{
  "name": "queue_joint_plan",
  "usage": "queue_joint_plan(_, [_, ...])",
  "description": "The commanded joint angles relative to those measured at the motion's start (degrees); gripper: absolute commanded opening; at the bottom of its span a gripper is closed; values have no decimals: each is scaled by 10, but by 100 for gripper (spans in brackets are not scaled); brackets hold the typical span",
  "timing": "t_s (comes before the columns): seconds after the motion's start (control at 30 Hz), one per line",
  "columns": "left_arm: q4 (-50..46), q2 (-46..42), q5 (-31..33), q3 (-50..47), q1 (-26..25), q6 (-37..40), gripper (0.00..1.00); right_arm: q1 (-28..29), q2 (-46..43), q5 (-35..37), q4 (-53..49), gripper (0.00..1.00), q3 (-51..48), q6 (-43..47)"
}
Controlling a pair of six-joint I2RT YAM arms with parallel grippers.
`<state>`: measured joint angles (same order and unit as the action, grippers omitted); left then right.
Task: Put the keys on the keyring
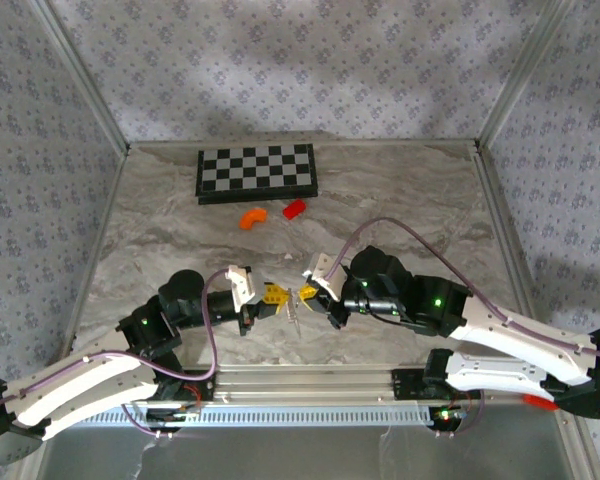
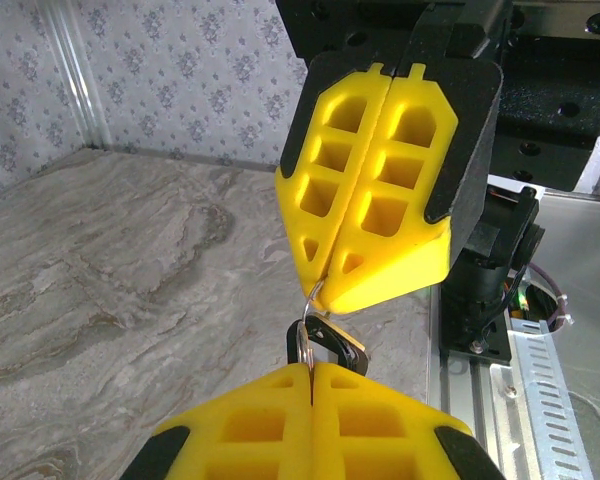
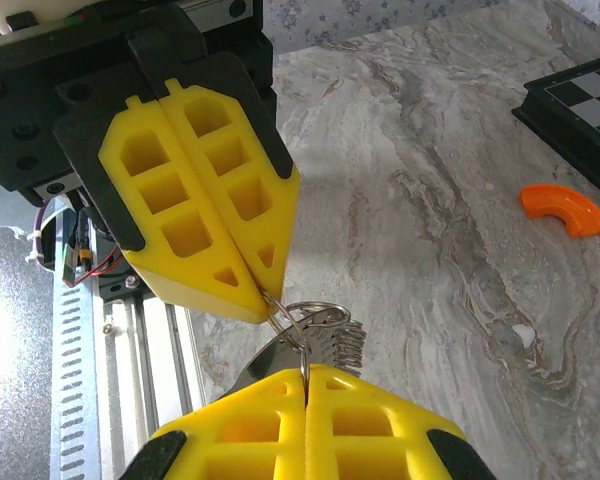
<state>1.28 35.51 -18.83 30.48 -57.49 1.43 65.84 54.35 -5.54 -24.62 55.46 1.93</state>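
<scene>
My two grippers meet tip to tip well above the table's near middle. In the left wrist view my left gripper (image 2: 312, 366) is shut on the keys (image 2: 332, 345), pinching a silvery ring with the dark key head pressed against my fingertips. Opposite it, my right gripper (image 2: 320, 290) is shut on a thin wire of the keyring (image 2: 313, 298). The right wrist view has my right gripper (image 3: 307, 368) clamped on the keyring (image 3: 325, 322), whose loop and coiled strand lie just beyond the tips. A silvery key blade (image 3: 265, 355) slants down to the left. From above, the metal bundle (image 1: 294, 305) hangs between the grippers.
A folded checkerboard (image 1: 257, 172) lies at the back, with a curved orange piece (image 1: 252, 217) and a red block (image 1: 294, 208) in front of it. The aluminium rail (image 1: 310, 380) with both arm bases runs along the near edge. Walls enclose the marble table.
</scene>
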Motion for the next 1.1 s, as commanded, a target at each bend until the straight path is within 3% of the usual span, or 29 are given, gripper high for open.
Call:
queue_joint_plan(0.0, [28, -6, -22, 3, -2, -2, 0, -4, 2, -11, 16, 0, 11, -1])
queue_joint_plan(1.07, [27, -2, -23, 7, -2, 0, 0, -6, -21, -14, -1, 0, -12, 7])
